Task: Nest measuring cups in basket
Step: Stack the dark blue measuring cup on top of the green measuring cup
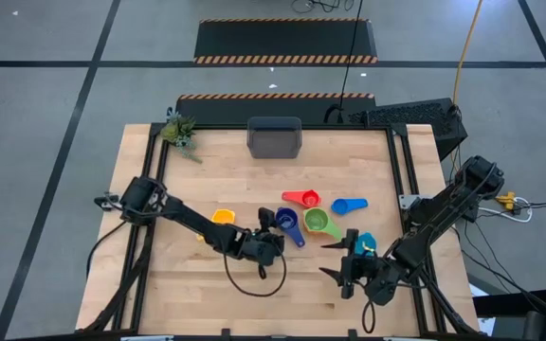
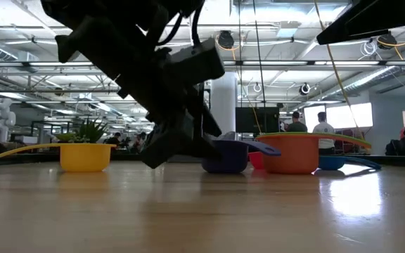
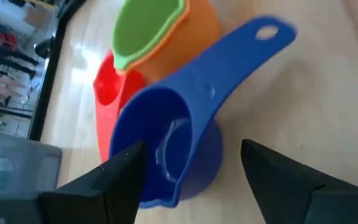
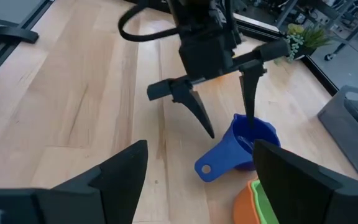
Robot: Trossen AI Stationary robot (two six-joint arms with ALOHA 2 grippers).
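Currently my left hand (image 4: 225, 109) stands spread wide over the dark blue cup (image 3: 166, 149), one finger dipping into its bowl, gripping nothing. Just beyond it sit the red cup (image 3: 107, 93) and green-in-orange pair (image 3: 160, 28). My right hand (image 1: 344, 267) waits released, nearby above the surface (image 1: 207, 161).

A light wooden table (image 1: 207, 170) edged by a dark metal frame carries everything. At its far edge a dark grey basket (image 1: 274, 138) sits, with a small green plant (image 1: 178, 132) at the far left corner. Nearer the middle lie the measuring cups: a yellow cup (image 1: 223, 217), a dark blue cup (image 1: 288, 221), a red cup (image 1: 303, 199), a blue cup (image 1: 347, 205), and a green cup (image 1: 318, 222) nested in an orange cup (image 3: 201, 28). A cyan cup (image 1: 365, 244) lies near the right front.
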